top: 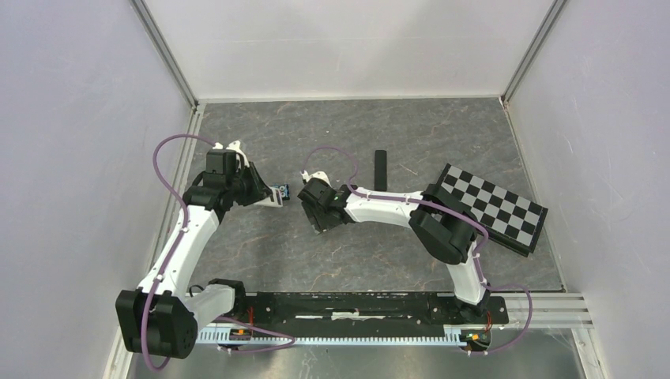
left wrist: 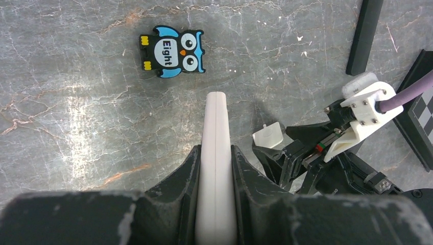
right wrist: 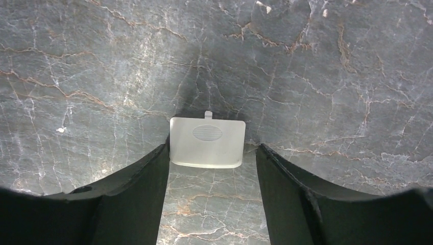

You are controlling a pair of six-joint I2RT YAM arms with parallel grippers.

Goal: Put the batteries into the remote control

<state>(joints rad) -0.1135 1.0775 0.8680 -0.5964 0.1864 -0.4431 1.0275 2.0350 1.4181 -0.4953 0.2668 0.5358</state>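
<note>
My left gripper (left wrist: 215, 150) is shut on the white remote control (left wrist: 216, 115), which stands on edge and sticks out ahead of the fingers over the grey marble table. In the top view the left gripper (top: 265, 194) is at mid-left. My right gripper (right wrist: 212, 153) is open and low over the table. A small white battery cover (right wrist: 207, 142) lies flat between its fingertips. The left finger (right wrist: 153, 168) touches the cover's edge, and the right finger (right wrist: 278, 173) stands a little apart from it. That cover (left wrist: 269, 135) also shows in the left wrist view. The batteries are out of view.
An owl-shaped sticker marked "Eight" (left wrist: 173, 51) lies ahead of the remote's tip. A slim black bar-shaped remote (top: 380, 170) lies further back. A checkerboard plate (top: 494, 207) sits at the right. White walls enclose the table on three sides.
</note>
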